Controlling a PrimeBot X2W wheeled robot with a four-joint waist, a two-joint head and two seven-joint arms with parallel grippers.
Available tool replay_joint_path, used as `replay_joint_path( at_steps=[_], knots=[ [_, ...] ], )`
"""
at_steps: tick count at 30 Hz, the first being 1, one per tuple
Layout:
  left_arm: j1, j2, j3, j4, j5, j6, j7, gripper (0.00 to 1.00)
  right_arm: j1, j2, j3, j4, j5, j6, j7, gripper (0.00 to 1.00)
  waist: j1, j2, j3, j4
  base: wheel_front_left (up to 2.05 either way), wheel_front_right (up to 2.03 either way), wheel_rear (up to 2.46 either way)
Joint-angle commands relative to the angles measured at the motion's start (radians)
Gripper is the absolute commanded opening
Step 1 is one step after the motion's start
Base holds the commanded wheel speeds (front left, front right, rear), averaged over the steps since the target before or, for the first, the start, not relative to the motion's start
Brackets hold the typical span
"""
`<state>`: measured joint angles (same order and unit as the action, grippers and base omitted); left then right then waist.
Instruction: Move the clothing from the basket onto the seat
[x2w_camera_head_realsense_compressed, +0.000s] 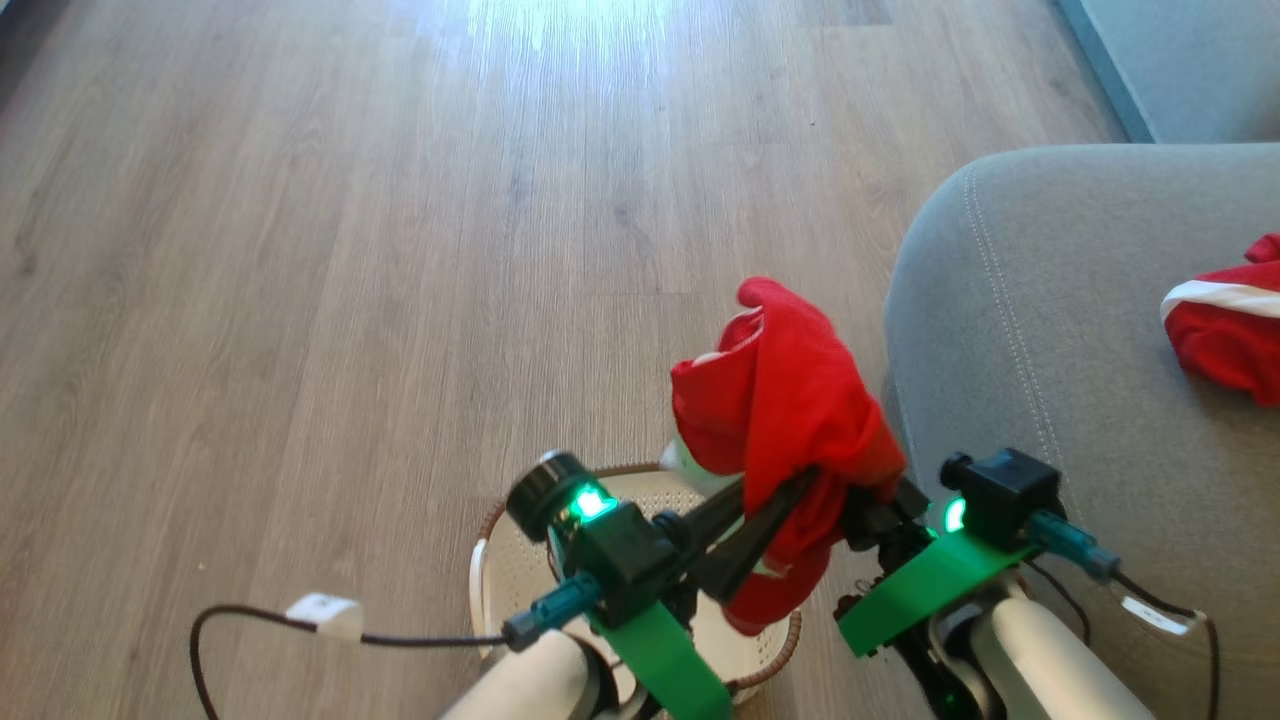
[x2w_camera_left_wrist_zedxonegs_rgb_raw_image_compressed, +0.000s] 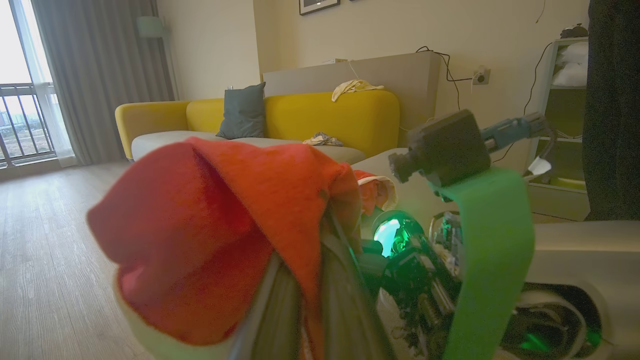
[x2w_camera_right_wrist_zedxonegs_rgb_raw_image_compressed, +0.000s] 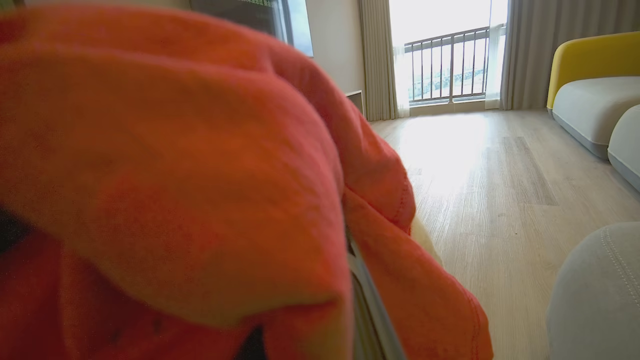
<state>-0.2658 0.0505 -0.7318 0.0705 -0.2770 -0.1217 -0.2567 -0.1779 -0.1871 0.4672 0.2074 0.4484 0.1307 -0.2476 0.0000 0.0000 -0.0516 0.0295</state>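
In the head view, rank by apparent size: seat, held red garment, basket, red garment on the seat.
1. seat
2. held red garment, lifted nearer the camera
3. basket, partly hidden
4. red garment on the seat, cut off at the frame edge; unsure against the basket

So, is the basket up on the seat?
No, the basket stands on the wooden floor beside the seat.
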Motion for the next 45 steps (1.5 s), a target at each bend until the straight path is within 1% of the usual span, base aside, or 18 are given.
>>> replay_joint_path(
  at_steps=[1,7,13,14,15,16,17,22,28,31,38,45],
  knots=[
    [-0.014,0.0,0.033,-0.023,0.006,-0.006,-0.005,0.0,-0.008,0.017,-0.011,-0.048,0.0,0.0,-0.014,0.0,0.0,0.0,-0.004,-0.001,0.0,0.0,0.0],
    [0.005,0.0,0.022,0.024,0.015,-0.007,-0.005,0.0,0.022,0.037,-0.063,-0.078,0.054,0.0,-0.014,0.0,0.0,0.0,-0.007,-0.007,0.0,0.0,0.0],
    [0.007,0.0,0.011,0.075,0.024,-0.008,-0.005,0.0,0.023,0.035,-0.076,-0.089,0.075,0.0,-0.014,0.0,0.0,0.0,-0.004,-0.011,0.0,0.0,0.0],
    [0.007,0.0,0.009,0.085,0.028,-0.008,-0.005,0.18,0.024,0.035,-0.077,-0.091,0.077,0.0,-0.014,0.0,0.0,0.0,-0.004,-0.011,0.0,0.0,0.0],
    [0.006,0.0,0.007,0.095,0.033,-0.008,-0.005,0.42,0.024,0.033,-0.077,-0.092,0.077,0.0,-0.014,0.0,0.0,0.0,-0.003,-0.011,0.0,0.0,0.0],
    [0.005,0.0,0.006,0.101,0.037,-0.008,-0.005,0.78,0.024,0.031,-0.076,-0.093,0.076,0.0,-0.014,0.0,0.0,0.0,-0.002,-0.011,0.0,0.0,0.0],
    [0.006,0.0,0.008,0.106,0.038,-0.008,-0.005,1.0,0.024,0.028,-0.074,-0.094,0.074,0.0,-0.014,0.0,0.0,0.0,-0.001,-0.011,0.0,0.0,0.0],
    [0.009,0.0,0.016,0.148,0.05,-0.008,-0.005,1.0,0.022,0.013,-0.073,-0.091,0.062,0.0,-0.014,0.0,0.0,0.0,0.002,-0.011,0.0,0.0,0.0],
    [0.023,0.0,0.037,0.17,0.086,-0.007,-0.005,1.0,0.034,0.002,-0.115,-0.088,0.055,0.0,-0.014,0.0,0.0,0.0,-0.001,-0.01,0.0,0.0,0.0],
    [0.038,0.0,0.057,0.182,0.109,-0.007,-0.005,1.0,0.047,-0.002,-0.152,-0.089,0.05,0.0,-0.014,0.0,0.0,0.0,-0.005,-0.009,0.0,0.0,0.0],
    [0.089,0.003,0.114,0.176,0.126,-0.007,-0.005,1.0,0.108,-0.002,-0.265,-0.104,0.024,0.0,-0.014,0.0,0.0,0.0,-0.019,-0.012,0.0,0.0,0.0],
    [0.148,0.002,0.173,0.176,0.105,-0.008,-0.005,1.0,0.189,0.005,-0.376,-0.123,0.012,0.0,-0.014,0.0,0.0,0.0,-0.038,-0.02,0.0,0.0,0.0]
  ],
)
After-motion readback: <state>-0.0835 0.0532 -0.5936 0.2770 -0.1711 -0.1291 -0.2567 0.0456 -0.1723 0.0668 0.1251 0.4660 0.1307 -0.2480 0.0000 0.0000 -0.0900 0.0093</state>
